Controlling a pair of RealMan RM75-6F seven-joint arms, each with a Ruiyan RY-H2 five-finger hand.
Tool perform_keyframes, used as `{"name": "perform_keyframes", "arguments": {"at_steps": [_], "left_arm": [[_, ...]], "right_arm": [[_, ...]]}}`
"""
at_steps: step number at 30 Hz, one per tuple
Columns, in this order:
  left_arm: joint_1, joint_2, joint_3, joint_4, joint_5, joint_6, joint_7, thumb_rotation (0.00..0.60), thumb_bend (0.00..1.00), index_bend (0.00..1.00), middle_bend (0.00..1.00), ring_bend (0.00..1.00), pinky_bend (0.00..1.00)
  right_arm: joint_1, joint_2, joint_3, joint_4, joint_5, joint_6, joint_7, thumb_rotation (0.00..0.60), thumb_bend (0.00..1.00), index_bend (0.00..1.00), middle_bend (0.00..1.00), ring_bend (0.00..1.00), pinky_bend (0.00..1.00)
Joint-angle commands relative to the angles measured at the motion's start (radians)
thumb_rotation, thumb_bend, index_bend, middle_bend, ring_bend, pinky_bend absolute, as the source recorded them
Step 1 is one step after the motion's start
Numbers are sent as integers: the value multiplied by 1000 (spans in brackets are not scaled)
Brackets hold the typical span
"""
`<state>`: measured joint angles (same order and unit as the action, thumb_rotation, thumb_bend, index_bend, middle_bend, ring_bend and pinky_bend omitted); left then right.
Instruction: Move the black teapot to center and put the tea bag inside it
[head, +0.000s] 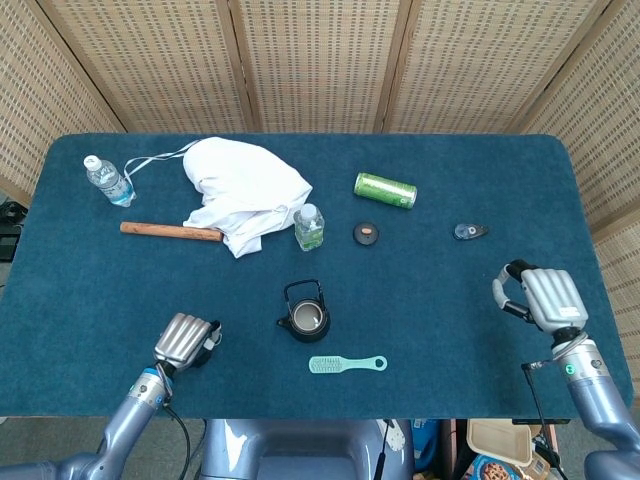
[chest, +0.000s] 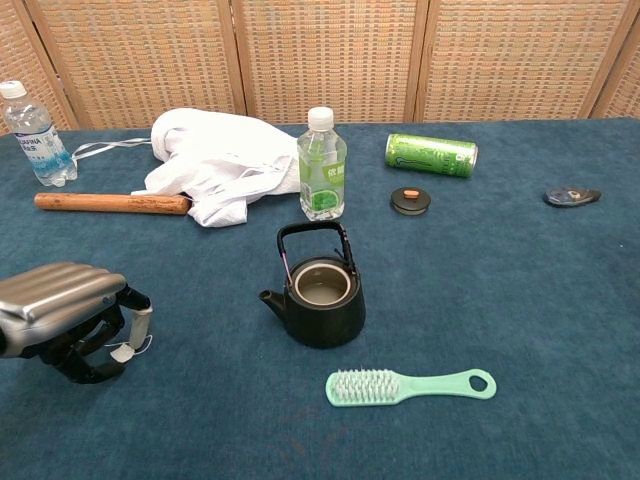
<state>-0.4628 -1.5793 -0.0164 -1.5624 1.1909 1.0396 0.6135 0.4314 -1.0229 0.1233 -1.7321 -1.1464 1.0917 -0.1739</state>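
Observation:
The black teapot (head: 304, 317) (chest: 322, 299) stands lidless near the table's middle, handle upright and spout pointing left. My left hand (head: 184, 340) (chest: 62, 317) hovers low over the cloth to the left of it, fingers curled over the white tea bag (chest: 141, 321), not yet holding it. The bag's string and paper tag (chest: 122, 352) lie on the cloth. My right hand (head: 540, 298) is far right near the table's front edge, shown only in the head view, holding nothing, its thumb apart from the fingers.
In front of the teapot lies a mint-green brush (chest: 408, 385). Behind it are a small green-tinted bottle (chest: 322, 165), a round black lid (chest: 410, 200), a green can (chest: 431, 155), white cloth (chest: 215, 160), a wooden stick (chest: 110, 203) and a water bottle (chest: 33, 136).

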Motion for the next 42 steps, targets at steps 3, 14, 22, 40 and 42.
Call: {"name": "perform_keyframes", "arguments": {"at_steps": [3,14,22,40,42], "left_arm": [[-5,-4,0,3,-6,-2,-2,600,359,518,816,759,811],[-16,-14,-2,11,-18,-3,-17,600,411,538,816,759,811],[-19,-23,1,18,-13,5,-35,600,412,560,816,762,811],[-16,-27,6,26,13,28,-86,600,426,622,831,772,811],[-15,-25,4,24,17,32,-92,600,427,630,835,773,811]], "right_arm": [[-3,3,0,-1,2,-1,0,0,675,472,434,481,727],[-9,6,1,-1,3,-4,5,0,675,472,437,481,727],[-13,8,1,1,-1,-6,10,0,675,472,439,481,727],[-17,11,4,-1,0,-10,11,0,675,472,439,481,727],[-17,12,5,-1,0,-10,12,0,675,472,439,481,727]]}}
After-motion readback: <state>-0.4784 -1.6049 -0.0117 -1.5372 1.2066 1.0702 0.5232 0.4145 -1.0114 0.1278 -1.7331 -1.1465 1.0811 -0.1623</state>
